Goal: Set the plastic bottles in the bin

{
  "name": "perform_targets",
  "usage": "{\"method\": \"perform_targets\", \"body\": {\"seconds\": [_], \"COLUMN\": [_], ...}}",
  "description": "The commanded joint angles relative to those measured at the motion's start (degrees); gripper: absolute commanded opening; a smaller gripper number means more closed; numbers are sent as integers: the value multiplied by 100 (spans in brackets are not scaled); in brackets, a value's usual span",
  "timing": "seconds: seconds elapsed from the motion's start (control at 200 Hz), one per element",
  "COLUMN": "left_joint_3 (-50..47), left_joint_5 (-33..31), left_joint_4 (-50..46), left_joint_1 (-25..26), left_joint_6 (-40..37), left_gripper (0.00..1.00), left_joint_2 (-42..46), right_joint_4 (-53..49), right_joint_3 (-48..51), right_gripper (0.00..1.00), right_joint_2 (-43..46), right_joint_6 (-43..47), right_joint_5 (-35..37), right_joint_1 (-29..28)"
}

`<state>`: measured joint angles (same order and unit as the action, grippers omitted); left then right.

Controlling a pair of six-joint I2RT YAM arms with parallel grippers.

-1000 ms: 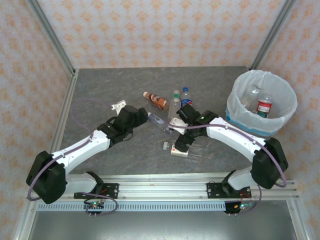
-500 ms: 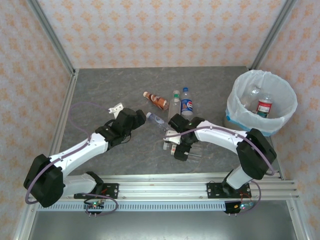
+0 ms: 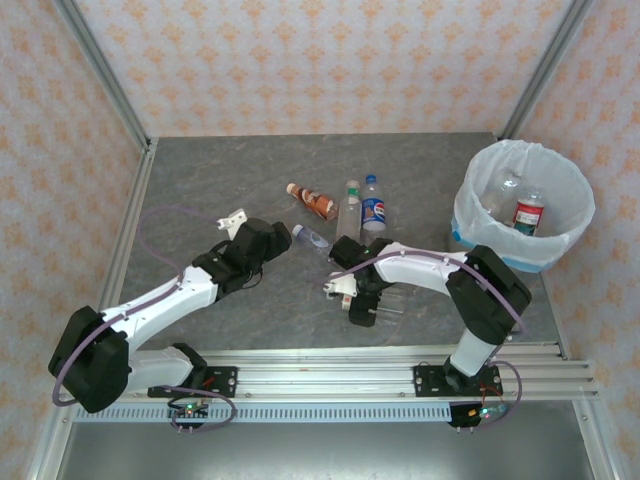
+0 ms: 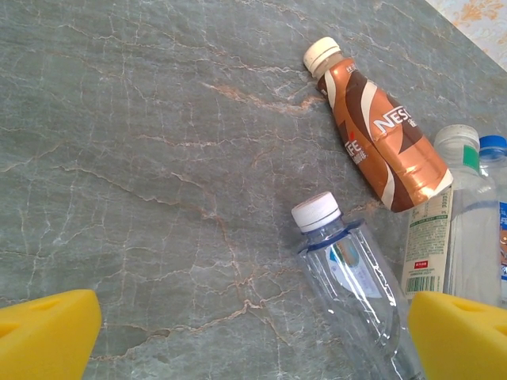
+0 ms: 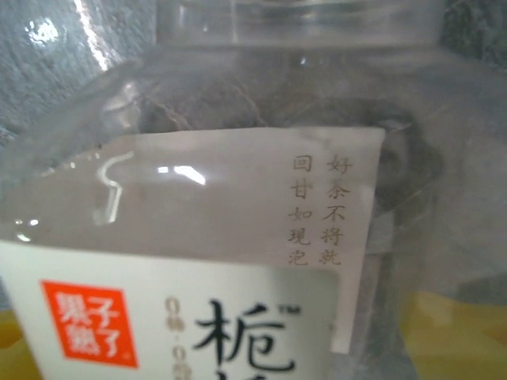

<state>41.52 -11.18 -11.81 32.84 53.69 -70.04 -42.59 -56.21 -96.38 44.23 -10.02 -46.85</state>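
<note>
Left gripper: spread wide, closed on nothing. Hovers low over the grey marbled table, with yellow foam pads at the two bottom corners of the wrist view. Between them, nearer the right-hand pad, a small clear plastic bottle with a white cap and a blue neck ring, lying flat with its cap pointing away from the wrist camera.

Right gripper: lowered onto a clear plastic bottle with a white label, which lies near the front edge of the table. Label very close to the wrist camera, with an orange-red square and dark Chinese characters (a little yellow at both lower corners, one pad on each side of the bottle). Cannot tell whether the fingers pinch it or merely straddle it.

Farther back, mid-table, a loose cluster: a brown-and-white swirled bottle with a cream cap, lying slanted. Just beside its base, a clear bottle with a green-and-white label. Next to that, a clear bottle with a blue cap.

Round light-blue bin lined with a white translucent bag: at the far right of the table, well apart from both grippers. Inside it, a clear bottle with a red label and another clear bottle beside it.
</note>
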Motion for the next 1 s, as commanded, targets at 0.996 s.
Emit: {"method": "perform_targets", "body": {"seconds": [0.996], "left_joint_3": [14], "left_joint_5": [-163], "left_joint_4": [65], "left_joint_1": [-74], "left_joint_6": [116], "left_gripper": [100], "left_joint_2": [-193], "right_joint_4": [291], "right_joint_3": [180], "right_gripper": [56], "right_joint_2": [375], "right_joint_6": [200], "right_joint_5": [354], "right_joint_1": [-26]}}
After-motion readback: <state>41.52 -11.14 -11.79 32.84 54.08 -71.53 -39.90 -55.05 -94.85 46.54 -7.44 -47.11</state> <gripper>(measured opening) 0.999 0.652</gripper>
